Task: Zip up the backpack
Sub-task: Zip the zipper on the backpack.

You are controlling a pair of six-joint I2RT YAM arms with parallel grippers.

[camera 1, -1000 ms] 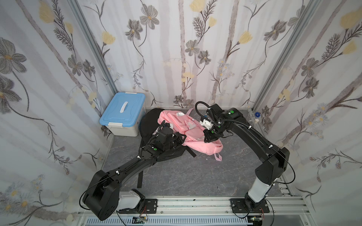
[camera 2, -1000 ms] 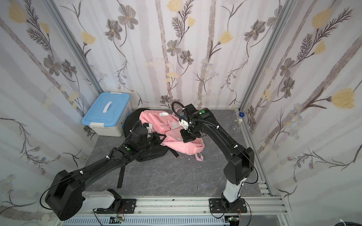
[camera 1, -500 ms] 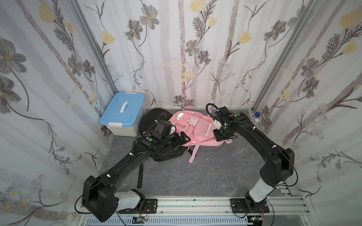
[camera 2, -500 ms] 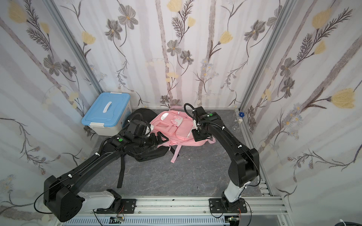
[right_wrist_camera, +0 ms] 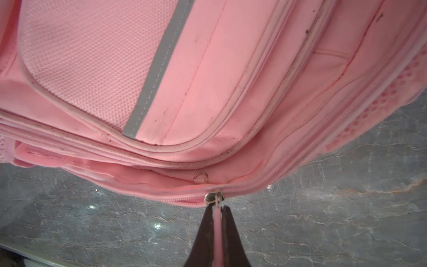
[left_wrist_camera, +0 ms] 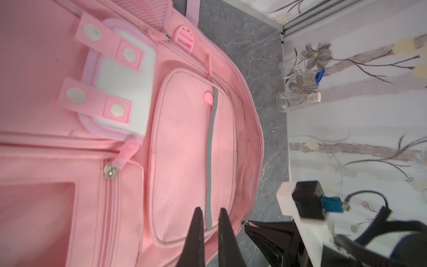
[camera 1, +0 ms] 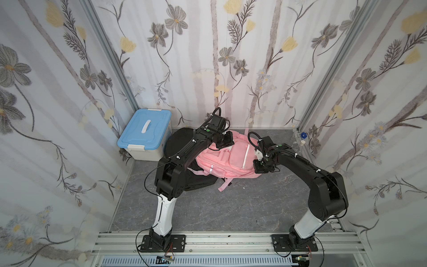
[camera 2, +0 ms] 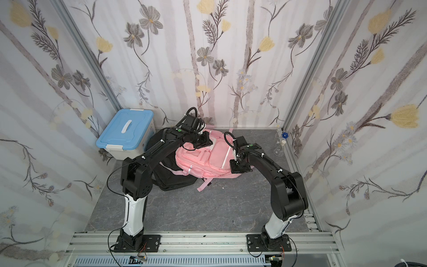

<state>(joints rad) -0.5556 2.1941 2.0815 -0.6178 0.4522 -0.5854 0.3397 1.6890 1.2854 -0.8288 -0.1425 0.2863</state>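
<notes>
So the pink backpack (camera 1: 231, 159) is lying front-up on the grey floor (camera 1: 231, 208) near the back wall, its left part resting on the black backpack (camera 1: 201, 182); a blue-lidded box (camera 1: 145, 135) sits in the corner just beside the black one.

Right gripper (right_wrist_camera: 217, 209) is down at the bag's right edge, low by the floor, fingers pinched tight on the pink pull tab (right_wrist_camera: 218, 222) that hangs off the silver slider (right_wrist_camera: 214, 198); on one side of the slider the teeth are meshed, on the other the zip gapes and you can see pink lining plus a small metal ring (right_wrist_camera: 201, 176).

Left gripper (left_wrist_camera: 210, 212) is over the front pocket with the silver strip (left_wrist_camera: 211, 150), fingers drawn nearly together with just a sliver between them and nothing in there; it looks like it's hovering just off the fabric, but the angle's too steep to be sure.

The pale patch (left_wrist_camera: 124, 92) with its two snap straps is on the next pocket over; a glass flask (left_wrist_camera: 291, 101) is over by the right wall.
</notes>
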